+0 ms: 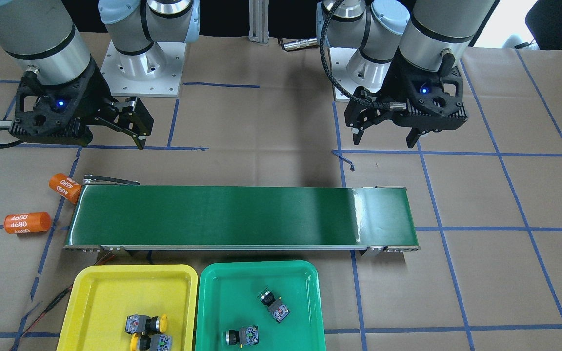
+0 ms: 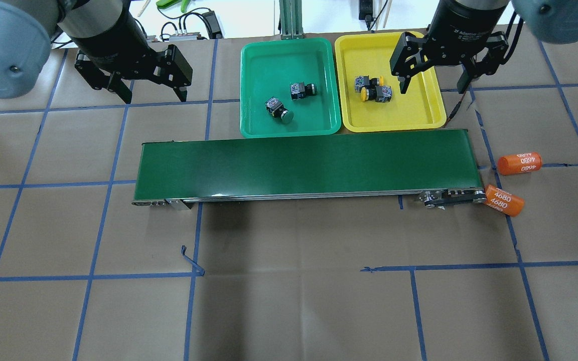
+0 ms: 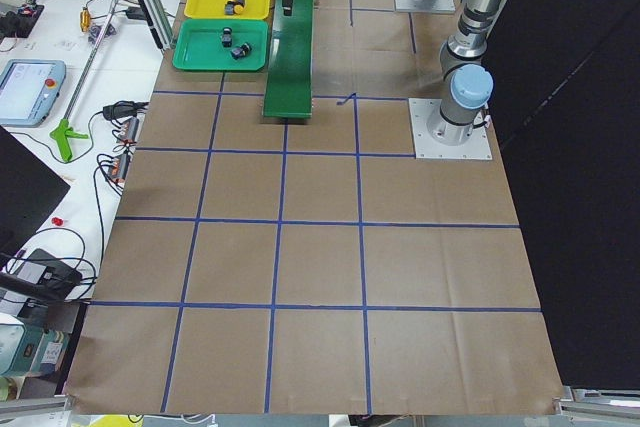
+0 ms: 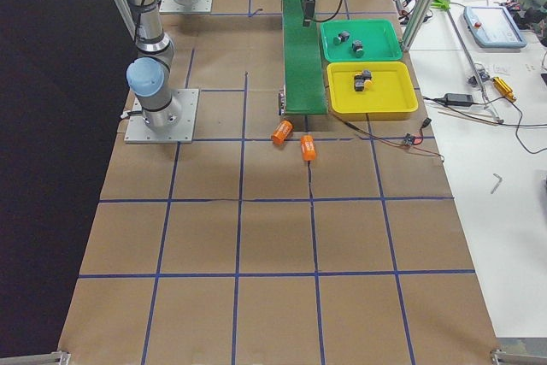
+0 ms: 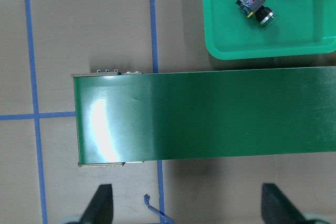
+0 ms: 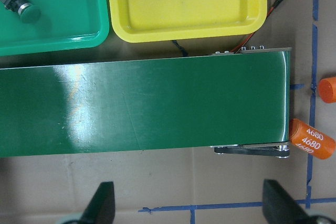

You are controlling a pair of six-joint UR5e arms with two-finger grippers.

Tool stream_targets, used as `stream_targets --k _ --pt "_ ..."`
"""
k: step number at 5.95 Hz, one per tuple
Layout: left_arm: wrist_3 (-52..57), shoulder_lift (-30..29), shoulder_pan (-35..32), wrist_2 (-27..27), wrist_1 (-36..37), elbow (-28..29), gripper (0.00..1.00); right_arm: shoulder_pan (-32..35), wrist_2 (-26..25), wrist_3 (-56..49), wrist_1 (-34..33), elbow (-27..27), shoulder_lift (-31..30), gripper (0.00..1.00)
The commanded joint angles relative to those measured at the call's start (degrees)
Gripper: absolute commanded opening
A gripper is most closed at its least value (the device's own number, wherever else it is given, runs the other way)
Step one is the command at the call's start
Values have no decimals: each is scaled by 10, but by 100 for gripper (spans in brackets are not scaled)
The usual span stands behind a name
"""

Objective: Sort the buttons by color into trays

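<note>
Two green buttons (image 2: 279, 109) (image 2: 303, 90) lie on their sides in the green tray (image 2: 289, 131). Two yellow buttons (image 2: 367, 82) (image 2: 377, 94) lie together in the yellow tray (image 2: 394, 125). The front view shows the same: green buttons (image 1: 273, 304) in the green tray (image 1: 259, 264), yellow buttons (image 1: 147, 324) in the yellow tray (image 1: 134, 268). My left gripper (image 2: 156, 95) is open and empty, high over the table left of the green tray. My right gripper (image 2: 432, 89) is open and empty, over the yellow tray's right edge. Both wrist views show spread fingers with nothing between them.
A long dark-green conveyor belt (image 2: 309, 163) lies across the table in front of both trays. Two orange cylinders marked 4680 (image 2: 520, 163) (image 2: 504, 200) lie at its right end. A thin red cable (image 2: 457, 113) runs by the yellow tray. Blue tape lines grid the brown paper.
</note>
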Motion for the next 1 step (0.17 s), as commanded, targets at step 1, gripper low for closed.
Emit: stream_targets --k 1 --pt "0 0 0 0 0 0 99 -1 0 2 2 0 0 100"
